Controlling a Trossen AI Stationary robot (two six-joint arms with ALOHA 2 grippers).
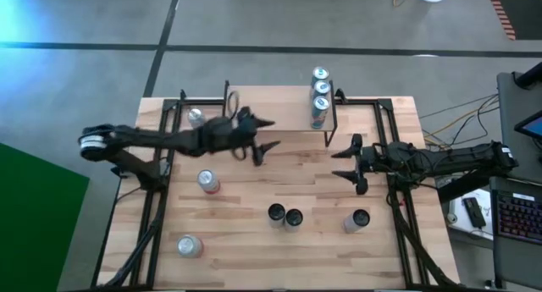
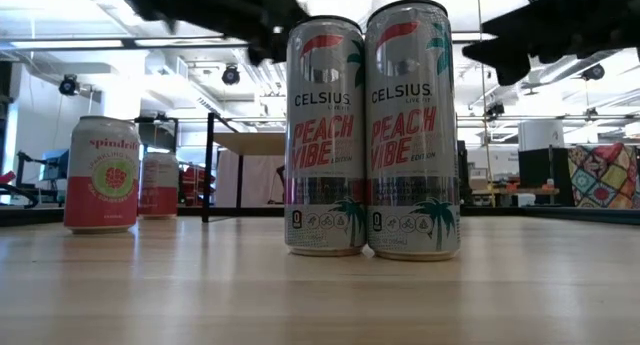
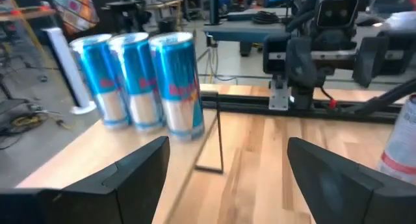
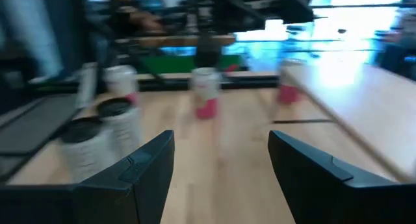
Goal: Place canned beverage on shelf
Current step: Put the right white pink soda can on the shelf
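— High view: where are the cans being kept?
— Three blue cans are being carried in a row on the shelf; other cans are being left on the table.
— And the grippers?
— Left gripper is being held spread and empty beside the shelf; right gripper is likewise being held spread, gripping nothing.

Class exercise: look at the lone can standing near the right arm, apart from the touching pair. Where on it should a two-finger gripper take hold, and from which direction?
Grip the lone can around the middle of its cylindrical body, coming in level from the right gripper's side. It stands upright with open tabletop around it, so open fingers can likely straddle it there. The pair of tall cans sits on its other side, clear of that approach.
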